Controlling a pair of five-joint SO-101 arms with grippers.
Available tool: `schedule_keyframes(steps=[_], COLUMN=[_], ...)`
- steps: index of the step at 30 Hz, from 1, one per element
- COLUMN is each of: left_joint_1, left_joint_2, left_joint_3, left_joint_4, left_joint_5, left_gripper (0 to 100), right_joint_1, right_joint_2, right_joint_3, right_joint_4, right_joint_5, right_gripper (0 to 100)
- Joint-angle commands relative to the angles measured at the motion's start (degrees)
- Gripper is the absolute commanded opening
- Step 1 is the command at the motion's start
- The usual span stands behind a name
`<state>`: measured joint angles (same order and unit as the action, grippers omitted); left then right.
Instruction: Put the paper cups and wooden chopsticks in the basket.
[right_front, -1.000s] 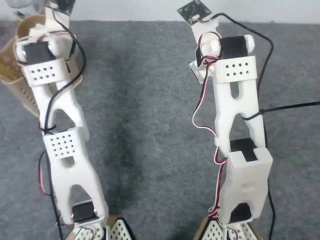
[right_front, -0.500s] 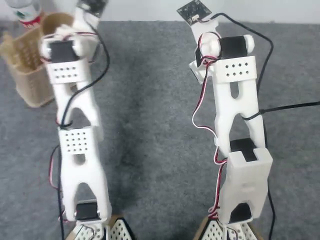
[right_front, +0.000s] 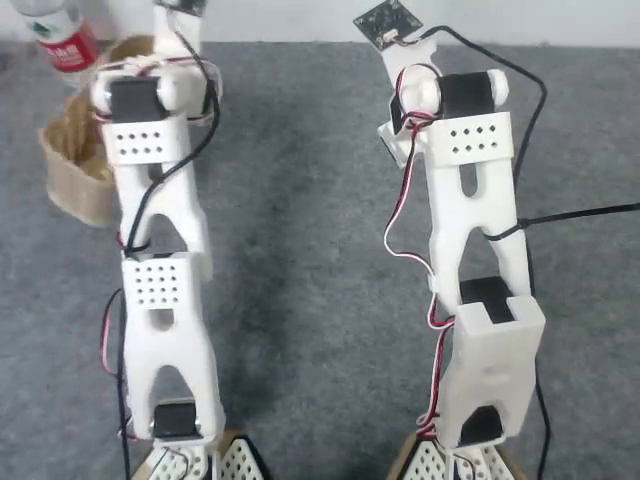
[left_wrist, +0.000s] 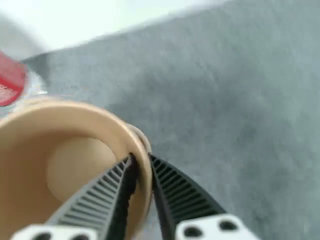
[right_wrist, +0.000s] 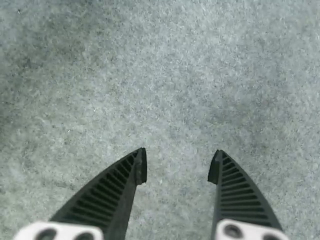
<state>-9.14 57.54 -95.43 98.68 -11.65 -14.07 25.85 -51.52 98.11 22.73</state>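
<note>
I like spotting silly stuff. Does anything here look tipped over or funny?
A little. The basket seems to lean instead of standing straight, though an arm hides part of it. A bottle with a red label stands close beside it.

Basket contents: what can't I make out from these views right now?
Basket interior: high view, the left arm covers most of it.
Paper cup outside wall: left wrist view, bottom edge and jaws cut it off.
Bottle: high view, cropped by the top edge.
</note>
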Motion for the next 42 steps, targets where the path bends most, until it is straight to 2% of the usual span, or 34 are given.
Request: schedule_keyframes(steps=[1,11,16,19,24,31,36,42], left_joint_1=[-2.8,-9.2,-12.4,-14.2,-15.6,-16.4,-20.0,-27.0], left_joint_2=[-4.2,-8.6,-9.6,-9.0,-5.8,-4.1,-10.4,-15.6], left_joint_3=[-1.0,-1.0,-0.7,-0.7,-0.7,-0.8,-0.7,1.5], left_joint_4=[1.2,-2.5,-7.3,-10.2,-11.2,-14.9,-22.2,-22.9], left_joint_5=[1.7,2.4,2.0,1.8,1.9,2.5,8.5,-0.7], left_gripper=[1,1,1,8,30,30,30,30], right_joint_1=[1.5,1.5,1.2,1.2,1.2,1.3,1.5,1.3], right_joint_2=[-0.3,-0.3,-0.2,-0.2,-0.2,-0.2,-0.2,-0.2], right_joint_3=[-0.4,-0.4,-0.4,-0.4,-0.4,-0.3,-0.3,-0.3], right_joint_4=[-0.7,-0.7,-1.0,-1.0,-0.5,-0.4,-0.3,0.5], right_joint_5=[-0.2,-0.1,-0.2,-0.4,-0.4,-0.4,-0.4,-0.4], right_gripper=[21.6,21.6,21.6,21.6,21.6,21.6,21.6,21.6])
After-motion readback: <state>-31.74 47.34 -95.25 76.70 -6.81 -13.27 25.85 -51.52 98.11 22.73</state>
